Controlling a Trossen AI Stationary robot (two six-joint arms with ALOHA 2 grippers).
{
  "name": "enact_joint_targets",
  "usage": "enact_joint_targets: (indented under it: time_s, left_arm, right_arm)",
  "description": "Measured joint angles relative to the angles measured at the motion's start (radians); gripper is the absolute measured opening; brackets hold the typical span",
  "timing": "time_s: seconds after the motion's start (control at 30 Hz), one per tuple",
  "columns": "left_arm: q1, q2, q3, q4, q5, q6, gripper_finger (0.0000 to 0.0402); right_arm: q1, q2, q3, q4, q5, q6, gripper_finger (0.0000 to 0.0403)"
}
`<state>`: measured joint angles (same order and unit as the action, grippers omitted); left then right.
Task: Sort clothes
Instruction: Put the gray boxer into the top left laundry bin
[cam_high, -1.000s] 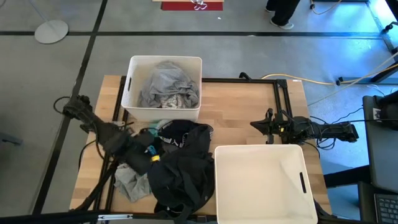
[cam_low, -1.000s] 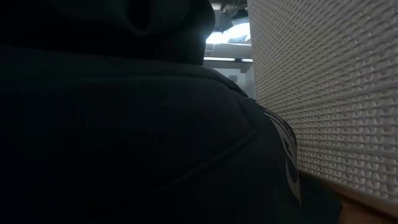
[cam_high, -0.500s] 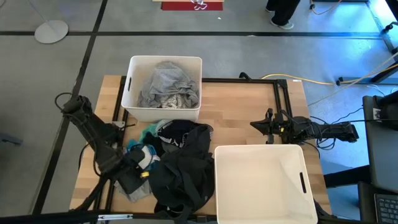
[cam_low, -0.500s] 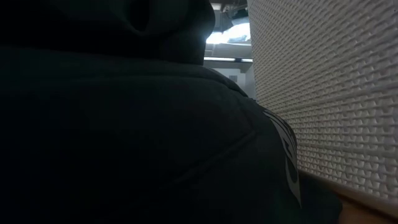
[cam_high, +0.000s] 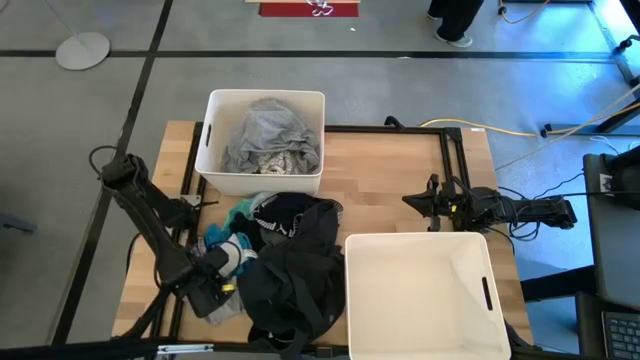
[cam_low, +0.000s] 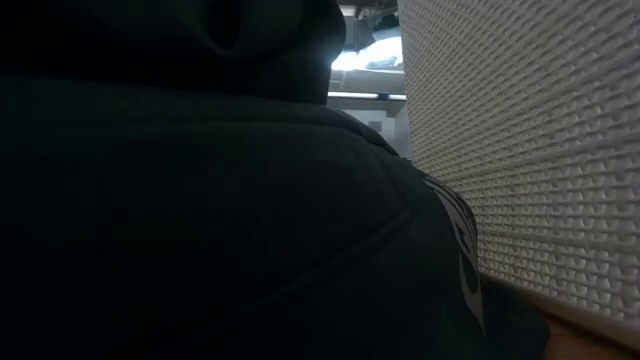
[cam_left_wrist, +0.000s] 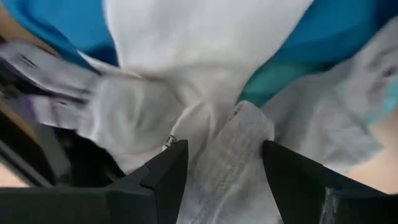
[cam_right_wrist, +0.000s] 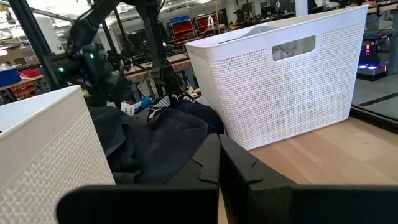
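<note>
A pile of clothes lies on the table's near left: a black garment (cam_high: 295, 275), teal cloth (cam_high: 228, 214), a white piece (cam_high: 238, 258) and a grey piece (cam_high: 222, 305). My left gripper (cam_high: 214, 288) points down over the pile's left edge, open. In the left wrist view its fingers stand either side of a ridge of pale white-grey cloth (cam_left_wrist: 231, 152), with teal cloth (cam_left_wrist: 339, 31) behind it. My right gripper (cam_right_wrist: 219, 163) waits shut and level near the table's right side (cam_high: 432, 205). More grey and printed clothes (cam_high: 268, 138) lie in the far bin. My left gripper (cam_left_wrist: 224, 186) comes at the pale cloth ridge (cam_left_wrist: 217, 168) from above, pointing down, one finger on each side of it. I cannot tell whether the fingers touch the cloth. The cloth lies slack on the pile.
A white bin (cam_high: 213, 120) stands at the far left of the table. A second white bin (cam_high: 420, 300) stands at the near right beside the black garment. In the low view the black garment (cam_low: 200, 200) and that bin's wall (cam_low: 530, 150) fill the picture. Bare wood (cam_high: 385, 180) lies between the bins.
My left gripper has gone down and toward the table's near edge, along the pile's left side, and its wrist has rolled. The white piece it stood over a second ago now shows. The clothes have kept their places.
</note>
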<state>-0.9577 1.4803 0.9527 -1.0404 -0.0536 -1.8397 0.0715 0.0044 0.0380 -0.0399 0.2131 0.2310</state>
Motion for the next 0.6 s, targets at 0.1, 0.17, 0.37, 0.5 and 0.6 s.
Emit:
enact_joint_targets:
  time_s: [0.1,0.17,0.37,0.5,0.6]
  left_arm:
    - [-0.001,0.000,-0.057,0.145,0.033,0.015,0.0196]
    - [-0.001,0.000,-0.087,0.237,0.032,0.031,0.0196]
    - [0.000,0.000,-0.149,0.327,0.032,0.015,0.0196]
    - [0.000,-0.001,-0.198,0.435,0.032,0.028,0.0196]
    - [0.000,-0.001,-0.235,0.493,0.032,0.031,0.0192]
  right_arm:
    - [0.000,0.000,0.000,0.000,0.000,0.000,0.0003]
    - [0.000,0.000,0.000,0.000,0.000,0.000,0.0003]
    - [0.000,0.000,0.000,0.000,0.000,0.000,0.0003]
    - [0.000,0.000,0.000,0.000,0.000,0.000,0.0003]
    - [0.000,0.000,0.000,0.000,0.000,0.000,0.0003]
